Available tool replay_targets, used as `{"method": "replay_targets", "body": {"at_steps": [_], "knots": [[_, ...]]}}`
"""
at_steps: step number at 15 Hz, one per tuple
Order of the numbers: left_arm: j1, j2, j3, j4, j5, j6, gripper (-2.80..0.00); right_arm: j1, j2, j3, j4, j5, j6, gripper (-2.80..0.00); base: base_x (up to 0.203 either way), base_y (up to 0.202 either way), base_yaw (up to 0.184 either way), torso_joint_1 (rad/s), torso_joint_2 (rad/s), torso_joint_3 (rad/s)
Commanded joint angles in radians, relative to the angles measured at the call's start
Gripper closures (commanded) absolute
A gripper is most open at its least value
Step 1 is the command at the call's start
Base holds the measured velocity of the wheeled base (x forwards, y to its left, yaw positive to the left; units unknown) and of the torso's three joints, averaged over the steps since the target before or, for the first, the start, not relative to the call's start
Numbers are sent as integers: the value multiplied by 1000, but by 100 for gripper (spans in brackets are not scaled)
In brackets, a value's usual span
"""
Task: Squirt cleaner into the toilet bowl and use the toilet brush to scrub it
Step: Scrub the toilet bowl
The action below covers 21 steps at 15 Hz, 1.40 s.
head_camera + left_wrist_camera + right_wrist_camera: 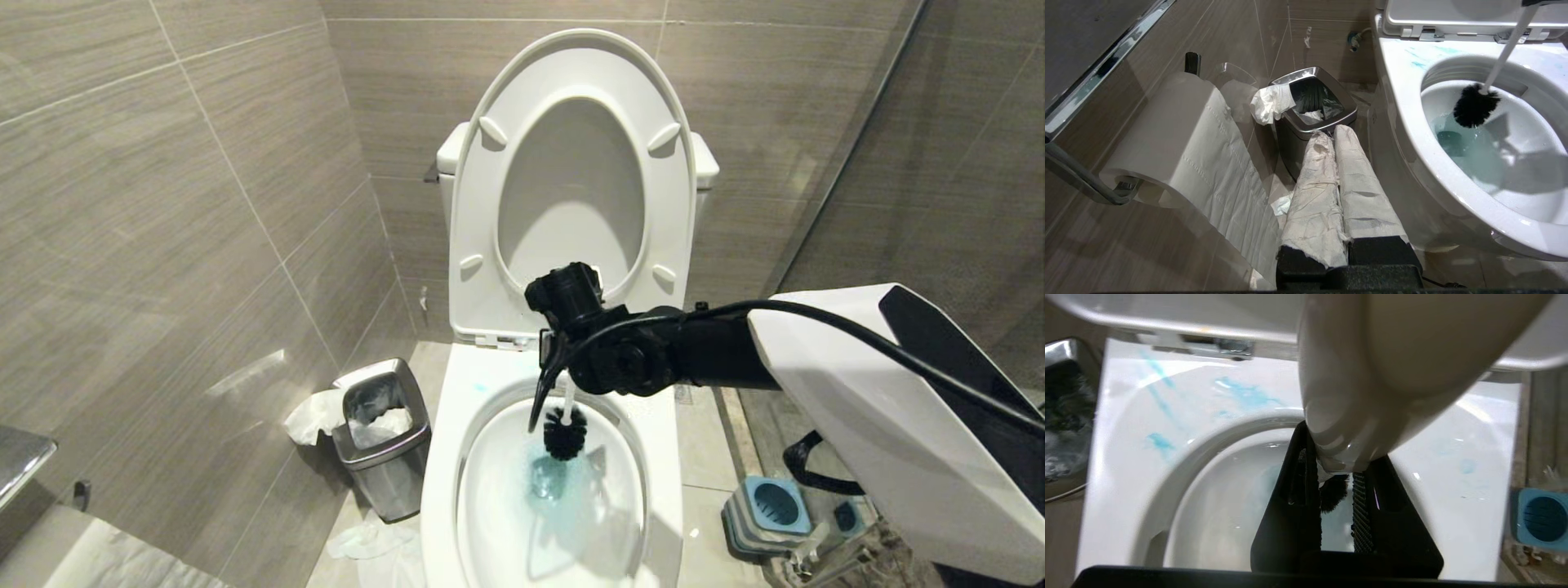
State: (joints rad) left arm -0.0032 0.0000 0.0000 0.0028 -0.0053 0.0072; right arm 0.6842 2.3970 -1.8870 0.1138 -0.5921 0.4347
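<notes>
The white toilet bowl [445, 457] stands in front of me with its seat and lid [571, 73] raised. My right gripper [553, 384] hangs over the back of the basin, shut on the slim white handle of the toilet brush [565, 433]. The dark bristle head sits low in the basin, just above the water. In the right wrist view the handle [1372, 375] fills the gap between the black fingers [1290, 490]. Cleaner [1247, 394] shows as turquoise streaks on the rim and tints the water [549, 482]. My left gripper [1333, 132], wrapped in paper, is shut and parked beside the bowl.
A steel waste bin [382, 433] with paper in it stands left of the bowl, near the tiled wall. The grey-and-blue brush base [771, 510] sits on the floor at the right. A toilet paper roll [1180, 134] hangs near my left arm. Tissue [367, 539] lies on the floor.
</notes>
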Motion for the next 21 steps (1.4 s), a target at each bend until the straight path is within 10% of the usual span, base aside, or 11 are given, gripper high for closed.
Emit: {"method": "replay_targets", "body": {"at_steps": [1,13,21], "knots": [[0,2,0,0,-1,0,0,-18,-49,54,-2,-3,4,0,0,0,0,0,0,0],[0,2,0,-1,1,0,0,50,-413,613,-13,24,55,0,0,0,0,0,0,0],[0,2,0,0,0,0,0,285,-376,677,-134,31,105,0,0,0,0,0,0,0]]}}
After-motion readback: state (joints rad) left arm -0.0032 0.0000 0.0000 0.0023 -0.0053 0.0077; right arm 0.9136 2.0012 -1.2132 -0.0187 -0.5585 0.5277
